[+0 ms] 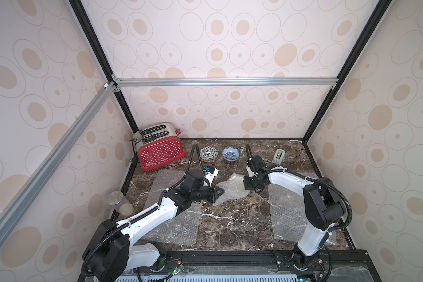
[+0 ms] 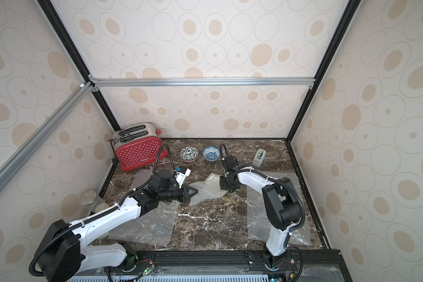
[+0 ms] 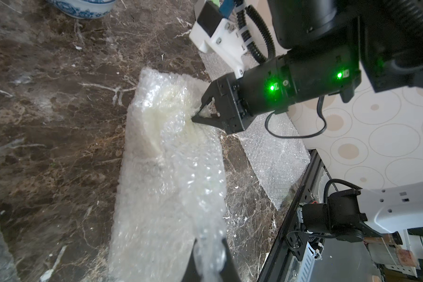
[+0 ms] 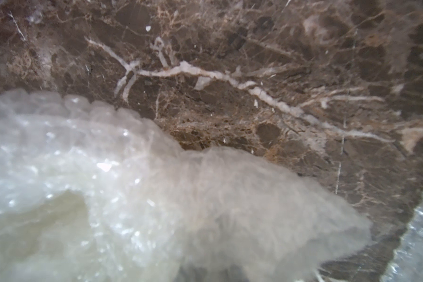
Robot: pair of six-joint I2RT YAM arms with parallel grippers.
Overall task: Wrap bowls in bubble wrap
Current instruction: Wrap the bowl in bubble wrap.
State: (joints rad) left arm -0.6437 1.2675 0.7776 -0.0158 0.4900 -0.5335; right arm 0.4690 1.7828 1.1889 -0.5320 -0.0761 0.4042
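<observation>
The middle sheet (image 1: 230, 193) of bubble wrap lies bunched at the centre of the worktop (image 1: 235, 227). It is humped over the cream bowl (image 3: 161, 114), which shows only as a pale mass through the plastic. The left jaws are pressed together on the end of the sheet toward the left edge, with a fold of bubbles pinched between the fingers (image 3: 190, 273). The right jaws look closed to a point on the wrap, at the side of the bowl toward the right edge. The wrap is light, soft and springy. It will likely slide on the polished stone and spring open once released, so an edge or corner with several layers gathered is the best hold. The bowl looks stiff, smooth and breakable, and heavy enough to anchor the sheet, so it is better rolled inside the wrap than lifted by its rim. The leaf-pattern bowl (image 1: 208, 153) and the blue-pattern bowl (image 1: 230, 153) stand bare, side by side near the far edge. The left flat sheet (image 1: 174, 227) and the right flat sheet (image 1: 288, 219) lie spread toward their edges. The red toaster (image 1: 160, 152) in the far left corner has a small white word low on its front, too small to read. The tape dispenser (image 1: 279, 156) near the far right corner shows no legible label.
</observation>
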